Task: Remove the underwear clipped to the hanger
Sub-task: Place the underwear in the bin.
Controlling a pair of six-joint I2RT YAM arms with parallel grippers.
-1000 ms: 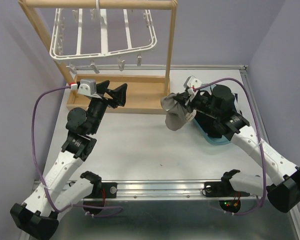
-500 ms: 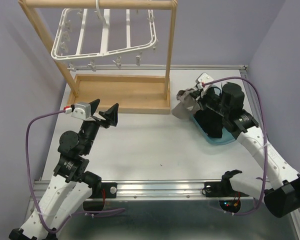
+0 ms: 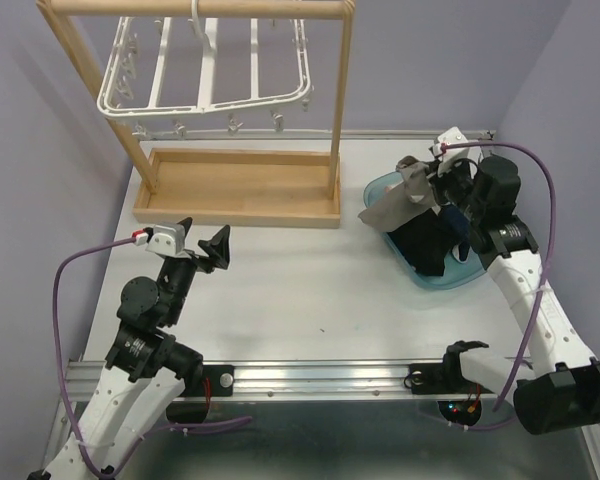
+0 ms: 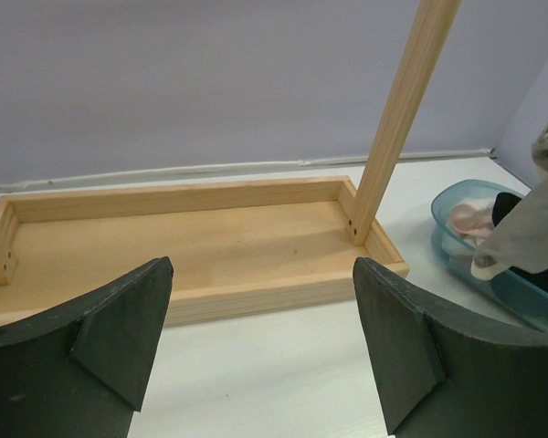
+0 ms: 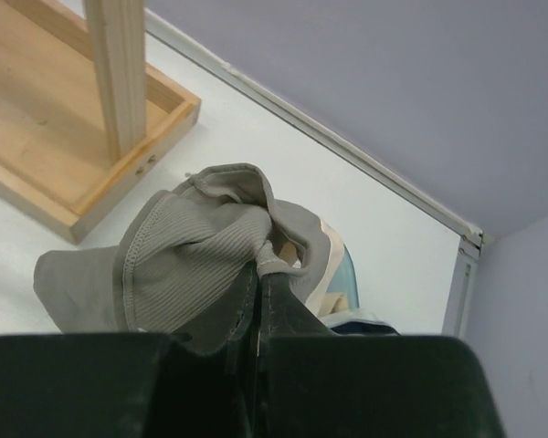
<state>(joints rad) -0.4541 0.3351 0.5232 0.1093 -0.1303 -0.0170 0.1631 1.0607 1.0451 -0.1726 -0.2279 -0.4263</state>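
The white hanger (image 3: 205, 75) hangs from the wooden rail at the back left, and no cloth shows on its clips. My right gripper (image 3: 427, 185) is shut on a grey ribbed piece of underwear (image 3: 395, 205), holding it over the blue basin (image 3: 380, 186). In the right wrist view the fingers (image 5: 258, 269) pinch a fold of that grey cloth (image 5: 173, 265). Black underwear (image 3: 425, 240) lies in the basin. My left gripper (image 3: 202, 243) stands open and holds nothing, above the table in front of the stand. Its jaws (image 4: 260, 269) are wide apart.
The wooden stand's base tray (image 3: 235, 185) sits at the back left, and its right post (image 4: 393, 119) rises near the basin (image 4: 449, 239). A pink piece (image 4: 470, 217) lies inside the basin. Purple walls close in the table on three sides.
My left arm has drawn back from the wooden stand toward the near edge, jaws still open. My right gripper has carried the grey underwear right and back, over the basin.
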